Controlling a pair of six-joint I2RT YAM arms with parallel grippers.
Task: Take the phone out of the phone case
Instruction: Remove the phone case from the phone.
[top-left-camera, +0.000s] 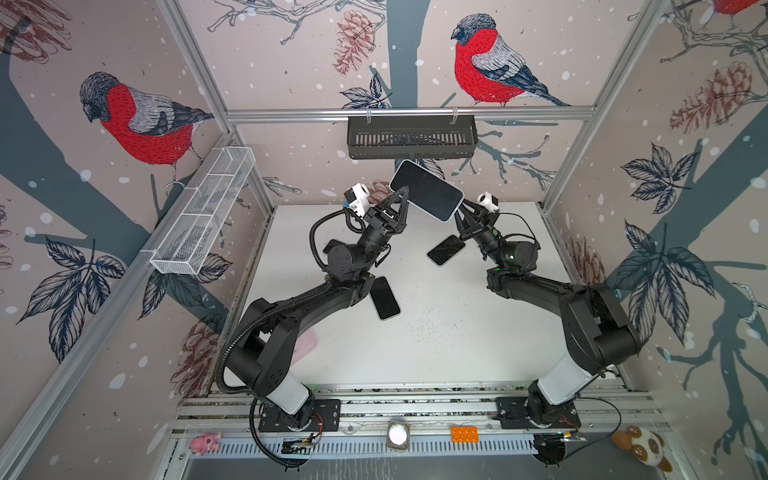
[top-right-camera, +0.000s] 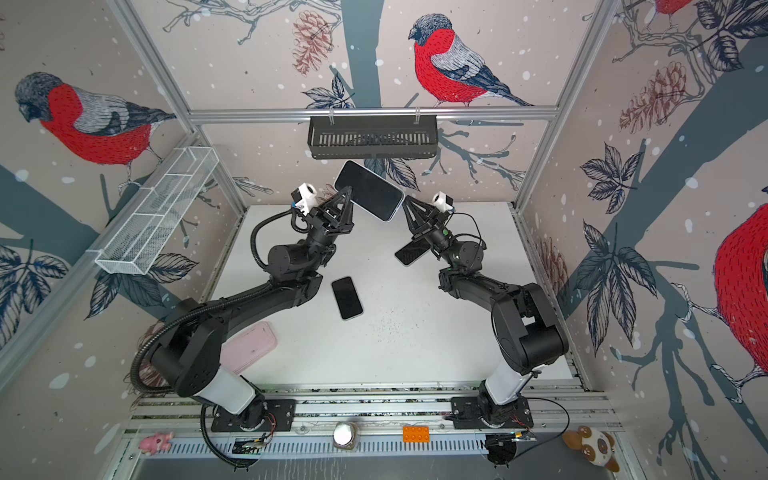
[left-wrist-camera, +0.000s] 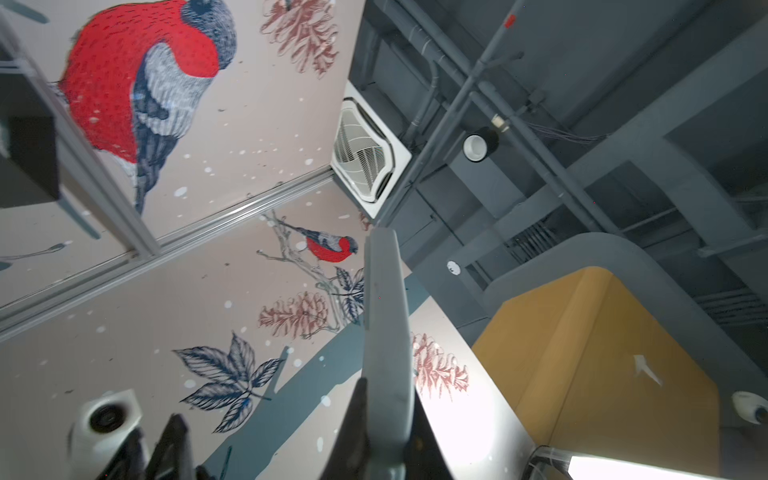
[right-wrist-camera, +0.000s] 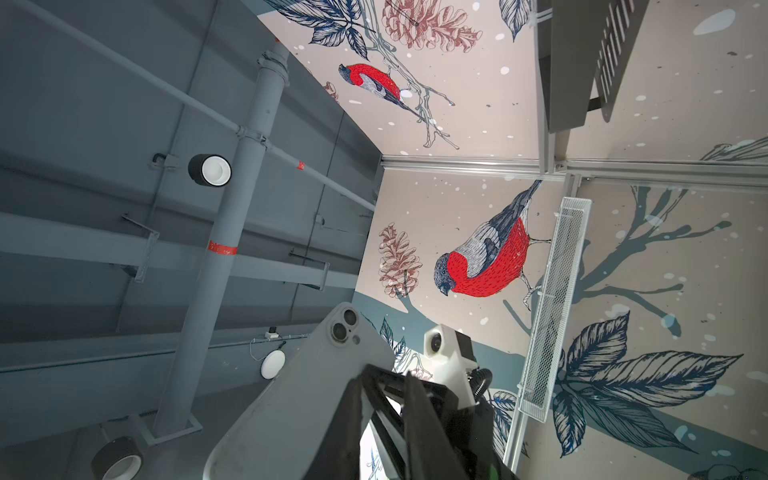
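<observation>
The phone (top-left-camera: 424, 189) is held in the air over the back of the table, dark screen up, inside its pale grey phone case (top-left-camera: 451, 214); both top views show it (top-right-camera: 368, 189). My left gripper (top-left-camera: 405, 192) is shut on the case's lower long edge, near its left end. The left wrist view shows that grey edge (left-wrist-camera: 386, 332) pinched between the black fingers (left-wrist-camera: 357, 415). My right gripper (top-left-camera: 462, 205) sits under the phone's right end. In the right wrist view its jaws (right-wrist-camera: 384, 380) stand slightly open with nothing between them, and the case's back (right-wrist-camera: 299, 395) lies against the outside of one finger.
Three more dark phones lie on the white table (top-left-camera: 436, 340), one at mid-left (top-left-camera: 385, 297), one beside the right arm (top-left-camera: 446, 250) and one partly hidden behind the left arm. A pink case (top-right-camera: 249, 347) lies under the left arm. A black basket (top-left-camera: 411, 137) hangs on the back wall, a white mesh basket (top-left-camera: 203, 212) on the left wall.
</observation>
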